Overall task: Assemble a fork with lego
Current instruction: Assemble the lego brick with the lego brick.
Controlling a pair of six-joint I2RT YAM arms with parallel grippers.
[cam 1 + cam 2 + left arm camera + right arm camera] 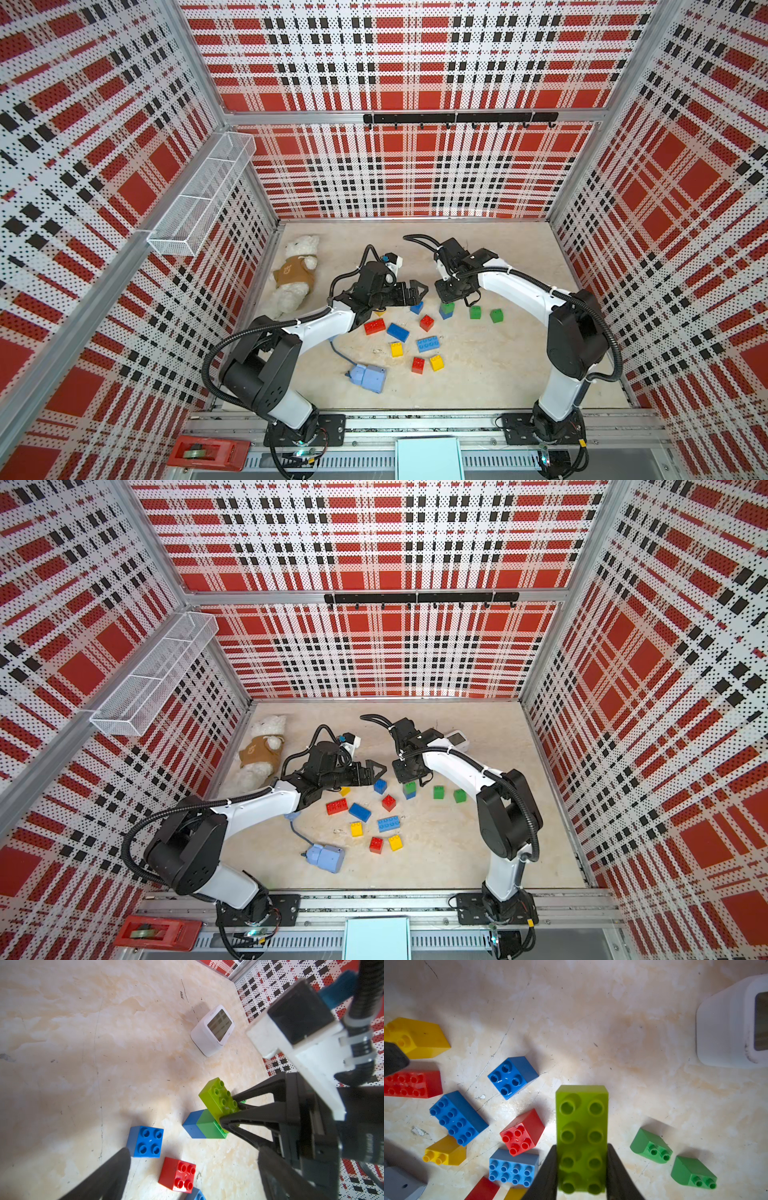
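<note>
Jaws of the right gripper (581,1145) are clenched on the two long sides of a lime two-by-four brick (581,1118). They take it near one end, so its long axis runs straight out from the fingers and the free end sticks forward. Jaws of the left gripper (417,293) stand released and hold nothing; this gripper hangs near a blue square brick (145,1141). In the left wrist view the held end of the lime brick is directly over a green square brick (209,1128) that sits on a second blue brick (192,1126). It is still held clear above the green studs, not yet pressed home. I judge that the coming move is a push straight down, and the right arm, above the stack, is the nearer one. Other lego lies loose on the tabletop (591,1022), among it a red square brick (177,1174) and two green sloped bricks (651,1146). A small white display unit (212,1030) stands well apart; its screen figures are too faint to read, and the white lettering on the gripper body is blurred also.
</note>
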